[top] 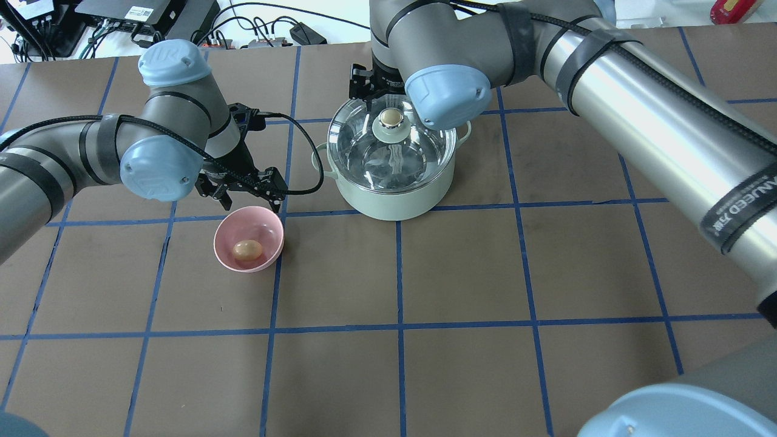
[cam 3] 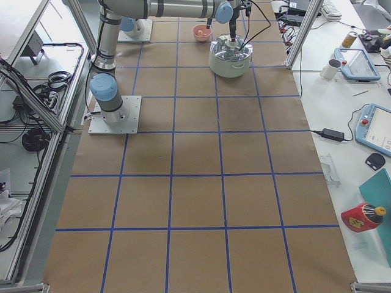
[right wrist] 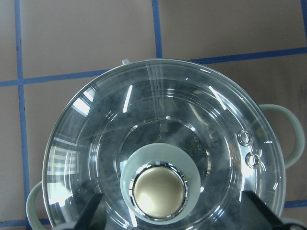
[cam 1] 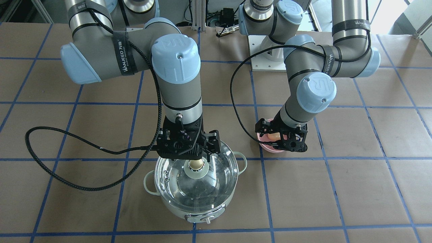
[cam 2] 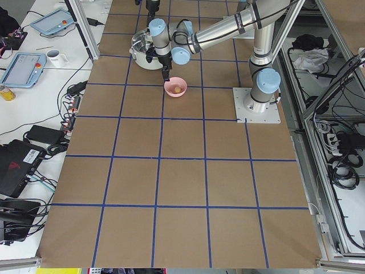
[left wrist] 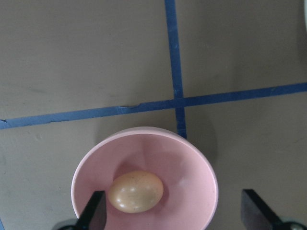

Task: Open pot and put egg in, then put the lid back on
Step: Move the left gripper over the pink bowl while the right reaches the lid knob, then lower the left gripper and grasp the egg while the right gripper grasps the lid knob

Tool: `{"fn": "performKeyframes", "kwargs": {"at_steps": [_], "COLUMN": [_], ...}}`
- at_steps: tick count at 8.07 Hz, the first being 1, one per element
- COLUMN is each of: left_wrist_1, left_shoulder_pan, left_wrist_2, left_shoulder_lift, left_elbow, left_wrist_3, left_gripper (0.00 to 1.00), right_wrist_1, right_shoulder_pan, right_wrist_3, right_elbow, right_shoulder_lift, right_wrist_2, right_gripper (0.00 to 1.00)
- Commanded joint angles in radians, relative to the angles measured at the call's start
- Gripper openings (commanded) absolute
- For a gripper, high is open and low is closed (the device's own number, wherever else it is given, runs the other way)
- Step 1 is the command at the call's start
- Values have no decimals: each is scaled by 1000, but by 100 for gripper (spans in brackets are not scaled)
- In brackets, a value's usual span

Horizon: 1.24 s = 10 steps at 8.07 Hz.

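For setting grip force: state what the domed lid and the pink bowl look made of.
Clear domed lid: likely glass, glossy; see-through with sharp reflections. Round pink bowl: smooth, evenly coloured, soft sheen; plastic or glazed ceramic, cannot tell which.

A pink bowl (top: 267, 227) stands upright on the counter (top: 461, 273). The counter's brown covering is divided into squares by blue tape lines (top: 399, 331), and the bowl's rim reaches one of these lines just beside a crossing. In the left-end view, a white side table (cam 2: 34, 111) next to the counter carries a teach pendant (cam 2: 21, 68), a white mug (cam 2: 55, 56) and black power bricks (cam 2: 20, 165) with cables. The right-end view shows a black adapter (cam 3: 333, 133) and a red object with a yellow top (cam 3: 361, 217) lying well apart.
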Motion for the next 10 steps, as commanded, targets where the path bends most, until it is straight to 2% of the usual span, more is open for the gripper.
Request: {"fn": "performKeyframes", "kwargs": {"at_steps": [1, 5, 6, 8, 9, 10], "left_wrist_1": [32, 52, 52, 52, 52, 52], "left_shoulder_pan": [55, 51, 51, 51, 52, 52], "left_wrist_2": [18, 40, 40, 31, 32, 33], "left_shoulder_lift": [-44, -40, -35, -44, -52, -67], "left_elbow": [-32, -122, -135, -133, -130, -129], "left_wrist_3": [28, -16, -47, -52, -52, -52], "left_gripper": [100, 100, 100, 100, 100, 100], "right_wrist_1": [-37, -37, -35, -35, -35, -35], "right_shoulder_pan": [29, 27, 27, 27, 27, 27], "right_wrist_3": [-7, -46, -50, -43, -41, -38], "right_elbow": [0, 5, 5, 7, 7, 5], "right_shoulder_lift": [55, 59, 57, 54, 54, 54], "right_wrist_2": [-15, -35, -47, -47, -45, -45], "right_gripper": [100, 100, 97, 81, 76, 76]}}
